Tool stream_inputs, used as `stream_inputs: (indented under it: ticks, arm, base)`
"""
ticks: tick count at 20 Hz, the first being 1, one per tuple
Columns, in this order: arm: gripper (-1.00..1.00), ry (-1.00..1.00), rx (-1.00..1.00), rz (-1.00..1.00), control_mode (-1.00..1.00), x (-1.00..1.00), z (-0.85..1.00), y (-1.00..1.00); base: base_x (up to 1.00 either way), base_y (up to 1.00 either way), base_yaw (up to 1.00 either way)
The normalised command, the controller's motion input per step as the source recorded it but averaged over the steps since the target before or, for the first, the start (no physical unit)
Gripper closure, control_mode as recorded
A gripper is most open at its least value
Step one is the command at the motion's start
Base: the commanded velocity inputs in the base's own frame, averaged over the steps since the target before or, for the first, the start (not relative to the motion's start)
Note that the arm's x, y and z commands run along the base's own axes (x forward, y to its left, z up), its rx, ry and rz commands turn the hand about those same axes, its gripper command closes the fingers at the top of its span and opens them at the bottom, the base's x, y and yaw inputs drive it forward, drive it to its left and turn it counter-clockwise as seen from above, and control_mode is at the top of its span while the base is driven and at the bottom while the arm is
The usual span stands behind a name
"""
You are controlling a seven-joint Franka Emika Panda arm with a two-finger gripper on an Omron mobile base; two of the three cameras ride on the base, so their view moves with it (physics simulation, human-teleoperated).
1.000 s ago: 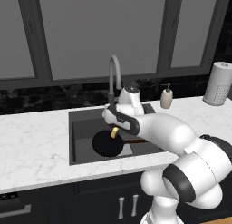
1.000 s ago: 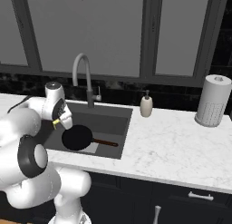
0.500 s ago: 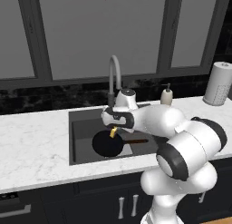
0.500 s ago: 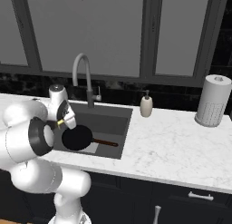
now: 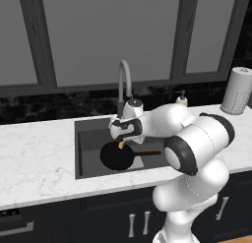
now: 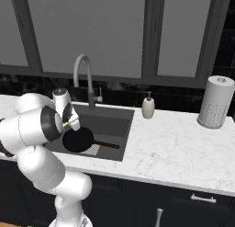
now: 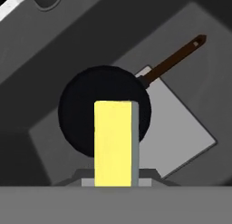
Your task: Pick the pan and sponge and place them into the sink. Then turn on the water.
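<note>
White marble counter [image 5: 34,158] runs along a black marbled backsplash [image 5: 59,106], beneath large windows [image 6: 87,33] with dull grey panes set in dark frames [image 5: 34,40]. Dark base cabinets [image 6: 183,205] with slim metal handles [image 6: 202,199] stand under the counter, and a strip of wood-toned floor [image 5: 236,239] shows at the lower edge. On the counter near the backsplash stand a cream soap dispenser [image 6: 148,106] and, farther along, a paper-towel roll [image 6: 215,102]; lighting is even and soft.
</note>
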Motion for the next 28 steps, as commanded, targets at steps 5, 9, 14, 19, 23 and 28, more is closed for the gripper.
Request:
stream_inputs:
  ticks: [5, 9, 14, 19, 23, 28]
  arm:
    - [1.00, 0.00, -0.03, -0.01, -1.00, 0.29, -0.19, 0.02]
    - [1.00, 0.00, -0.04, -0.01, -1.00, 0.23, -0.26, 0.11]
    - [1.00, 0.00, -0.03, -0.01, -1.00, 0.26, -0.25, 0.14]
    - [1.00, 0.00, -0.04, -0.02, -1.00, 0.21, -0.26, 0.16]
    - [1.00, 0.00, -0.05, -0.02, -1.00, 0.17, -0.27, 0.21]
    - [1.00, 0.00, -0.04, -0.02, -1.00, 0.24, -0.31, 0.13]
  base:
    - [0.00, 0.00, 0.00]
    - [0.00, 0.00, 0.00]
    - [0.00, 0.00, 0.00]
    - [0.00, 0.00, 0.00]
    - [0.00, 0.00, 0.00]
    - [0.00, 0.00, 0.00]
